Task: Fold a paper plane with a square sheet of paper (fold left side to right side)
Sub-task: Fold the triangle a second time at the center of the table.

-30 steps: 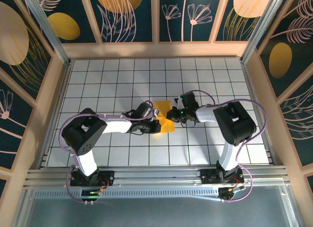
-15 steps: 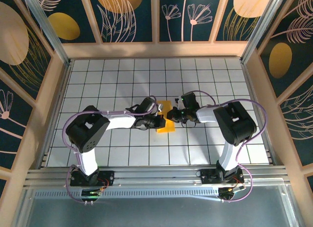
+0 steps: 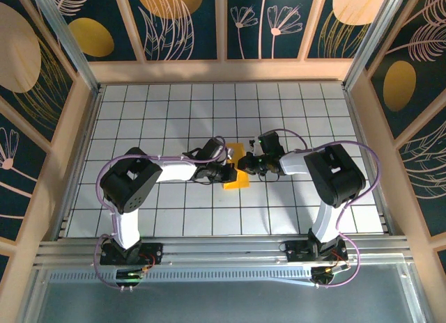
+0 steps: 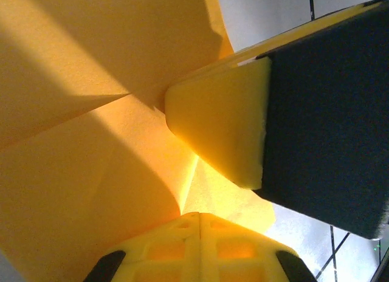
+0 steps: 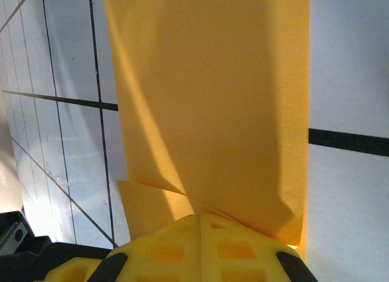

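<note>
The square sheet of paper, orange-yellow, lies folded in layers on the white tiled floor mid-table. In the left wrist view the paper shows creases and a raised flap. In the right wrist view the paper is a long strip with overlapping folds. My left gripper is shut, its tips down on the paper at a crease. My right gripper is also shut, its tips on the strip's near end. The right gripper's yellow finger rests on the paper opposite the left one. A paper plane is out of view.
Wooden-framed walls with a dark leaf pattern enclose the tiled floor on three sides. The two arms meet tip to tip over the paper, with their bases at the near metal rail.
The left arm has reached further right, so its gripper now sits on the paper and covers more of it. The right gripper has stayed in place.
</note>
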Controlling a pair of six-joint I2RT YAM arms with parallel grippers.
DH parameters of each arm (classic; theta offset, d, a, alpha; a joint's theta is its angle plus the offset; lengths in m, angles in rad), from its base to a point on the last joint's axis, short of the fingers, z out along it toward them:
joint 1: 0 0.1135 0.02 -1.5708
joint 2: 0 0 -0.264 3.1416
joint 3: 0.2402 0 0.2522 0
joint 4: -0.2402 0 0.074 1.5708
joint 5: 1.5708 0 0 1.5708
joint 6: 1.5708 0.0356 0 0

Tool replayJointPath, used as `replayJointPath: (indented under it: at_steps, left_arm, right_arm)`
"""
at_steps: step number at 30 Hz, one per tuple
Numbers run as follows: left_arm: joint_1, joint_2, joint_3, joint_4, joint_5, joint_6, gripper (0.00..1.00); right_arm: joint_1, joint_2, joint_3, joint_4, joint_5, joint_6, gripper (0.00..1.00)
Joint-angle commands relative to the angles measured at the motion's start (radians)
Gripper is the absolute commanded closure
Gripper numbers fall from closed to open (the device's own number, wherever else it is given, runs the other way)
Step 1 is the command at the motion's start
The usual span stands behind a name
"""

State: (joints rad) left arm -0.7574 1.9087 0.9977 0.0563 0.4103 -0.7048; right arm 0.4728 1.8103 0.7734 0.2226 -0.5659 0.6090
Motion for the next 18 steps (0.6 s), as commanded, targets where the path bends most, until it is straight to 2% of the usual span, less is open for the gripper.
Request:
replayJointPath:
  at_steps: [1, 18]
  left_arm:
    - [0.006, 0.02, 0.035, -0.003, -0.007, 0.004, 1.0]
    - [0.006, -0.01, -0.101, -0.024, -0.003, 0.032, 1.0]
  right_arm:
    - [-0.002, 0.04, -0.029, -0.057, 0.029, -0.006, 1.0]
    - [-0.003, 0.058, -0.006, -0.11, 0.057, -0.028, 1.0]
